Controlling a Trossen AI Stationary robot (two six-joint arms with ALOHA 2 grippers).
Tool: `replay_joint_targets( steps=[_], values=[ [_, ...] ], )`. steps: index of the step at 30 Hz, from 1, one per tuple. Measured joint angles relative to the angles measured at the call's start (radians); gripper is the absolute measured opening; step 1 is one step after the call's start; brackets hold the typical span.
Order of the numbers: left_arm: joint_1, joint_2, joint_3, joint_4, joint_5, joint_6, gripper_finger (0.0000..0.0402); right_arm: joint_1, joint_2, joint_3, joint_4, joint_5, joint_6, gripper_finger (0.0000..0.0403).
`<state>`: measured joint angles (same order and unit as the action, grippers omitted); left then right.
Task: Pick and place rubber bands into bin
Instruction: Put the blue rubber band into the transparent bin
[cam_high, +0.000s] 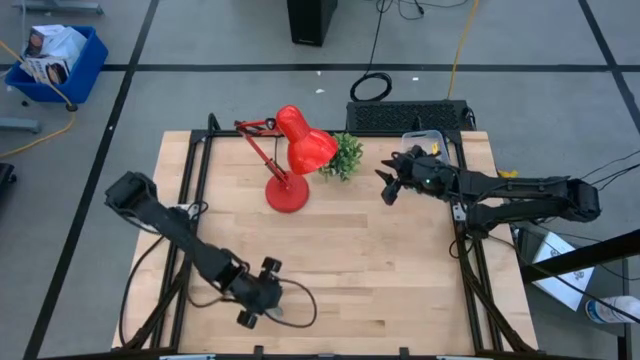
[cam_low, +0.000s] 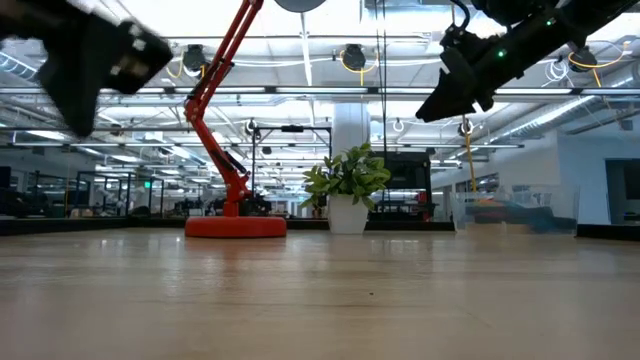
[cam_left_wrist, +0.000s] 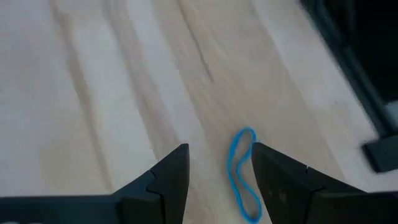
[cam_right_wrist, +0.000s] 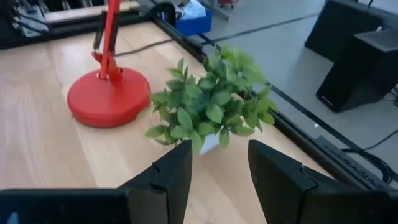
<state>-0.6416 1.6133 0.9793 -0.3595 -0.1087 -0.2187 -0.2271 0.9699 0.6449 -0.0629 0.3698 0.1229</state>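
Note:
A blue rubber band (cam_left_wrist: 241, 177) lies flat on the wooden table near its front edge, pulled into a long narrow loop. My left gripper (cam_left_wrist: 217, 168) hovers open above it, and the band shows between the two fingers, close to one of them. In the high view the left gripper (cam_high: 248, 316) is at the table's near edge. My right gripper (cam_high: 388, 190) is open with nothing in it, raised over the far right of the table beside the plant. The clear bin (cam_high: 425, 137) stands at the far right edge; in the low view the bin (cam_low: 515, 212) shows coloured shapes inside.
A red desk lamp (cam_high: 290, 160) stands at the far middle of the table, with a small potted plant (cam_right_wrist: 211, 109) next to it, right in front of the right gripper. Bare wood (cam_high: 380, 260) spreads across the middle and near right.

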Motion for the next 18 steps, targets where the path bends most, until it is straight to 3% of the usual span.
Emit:
replay_joint_targets(
  steps=[5, 18],
  values=[
    [-0.017, 0.087, 0.001, 0.064, 0.053, -0.046, 0.0181, 0.0, 0.0, 0.0, 0.059, -0.004, -0.009, 0.0151],
    [-0.021, 0.246, 0.007, 0.041, 0.086, -0.134, 0.0179, 0.001, -0.001, 0.0, 0.096, -0.008, -0.013, 0.0147]
  ],
)
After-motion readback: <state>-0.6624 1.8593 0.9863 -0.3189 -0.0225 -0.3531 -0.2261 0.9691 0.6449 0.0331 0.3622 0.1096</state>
